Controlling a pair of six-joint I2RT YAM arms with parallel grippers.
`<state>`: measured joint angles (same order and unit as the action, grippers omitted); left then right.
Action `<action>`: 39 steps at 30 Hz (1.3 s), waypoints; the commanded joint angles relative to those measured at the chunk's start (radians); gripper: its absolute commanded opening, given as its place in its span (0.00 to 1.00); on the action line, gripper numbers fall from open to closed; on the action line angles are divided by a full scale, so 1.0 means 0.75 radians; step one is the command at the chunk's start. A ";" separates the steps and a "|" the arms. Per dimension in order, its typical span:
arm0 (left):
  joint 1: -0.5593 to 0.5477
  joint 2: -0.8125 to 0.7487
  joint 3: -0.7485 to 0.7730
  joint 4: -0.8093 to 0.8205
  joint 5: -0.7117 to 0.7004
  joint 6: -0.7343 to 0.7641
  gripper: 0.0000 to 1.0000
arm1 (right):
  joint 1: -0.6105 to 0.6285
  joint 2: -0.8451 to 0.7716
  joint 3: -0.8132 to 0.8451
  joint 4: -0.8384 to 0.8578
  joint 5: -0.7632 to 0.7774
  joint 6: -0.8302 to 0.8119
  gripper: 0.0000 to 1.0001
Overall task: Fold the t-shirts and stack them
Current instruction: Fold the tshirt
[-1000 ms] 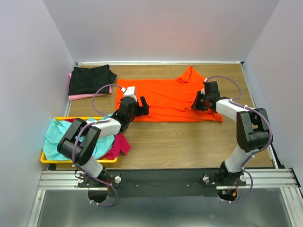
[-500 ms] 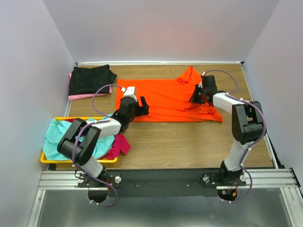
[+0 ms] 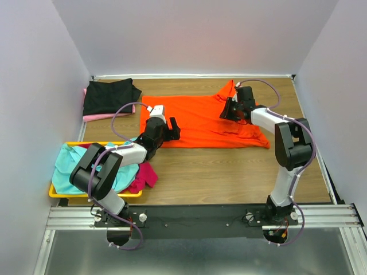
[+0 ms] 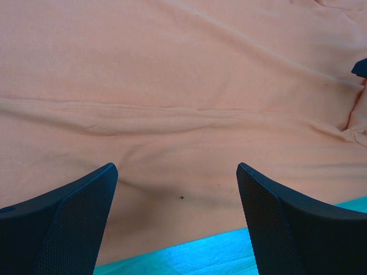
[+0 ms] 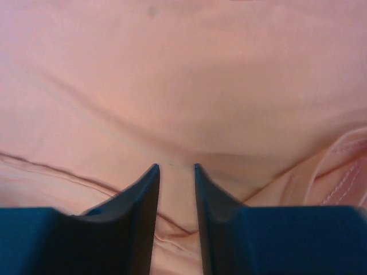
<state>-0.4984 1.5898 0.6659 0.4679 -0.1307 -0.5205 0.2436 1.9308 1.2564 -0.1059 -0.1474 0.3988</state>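
Observation:
The orange t-shirt (image 3: 195, 117) lies spread flat across the middle of the table, its collar end pointing to the back right. My left gripper (image 3: 172, 128) hovers low over the shirt's near left hem. In the left wrist view its jaws (image 4: 178, 169) are wide open, with orange cloth (image 4: 183, 86) and the hem edge below them. My right gripper (image 3: 226, 109) sits on the shirt near the collar. Its jaws (image 5: 176, 166) stand a narrow gap apart, tips down on wrinkled orange cloth (image 5: 189, 74), and nothing is visibly pinched.
A folded black t-shirt (image 3: 109, 96) rests on a pale pink one (image 3: 96, 118) at the back left. A yellow tray (image 3: 64, 193) at the near left holds a teal shirt (image 3: 73, 160) and a magenta one (image 3: 147, 175). Walls close in on three sides.
My right gripper has slid back and to the left over the orange shirt, from its right side towards the middle. The left arm has stayed still.

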 commanded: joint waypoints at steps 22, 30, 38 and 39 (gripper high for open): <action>-0.019 0.024 0.010 0.002 0.002 0.009 0.92 | 0.033 -0.453 -0.483 -0.035 0.284 0.123 0.77; -0.019 0.028 0.012 0.004 0.000 0.011 0.92 | 0.033 -0.396 -0.444 -0.037 0.332 0.104 0.61; -0.019 0.034 0.012 0.000 -0.006 0.015 0.92 | 0.033 -0.306 -0.389 -0.035 0.358 0.074 0.55; -0.019 0.034 0.012 0.002 -0.006 0.013 0.92 | 0.033 -0.304 -0.385 -0.035 0.364 0.072 0.54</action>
<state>-0.5060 1.6047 0.6659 0.4683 -0.1295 -0.5205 0.2676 1.6875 0.9298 -0.1284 0.0811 0.4698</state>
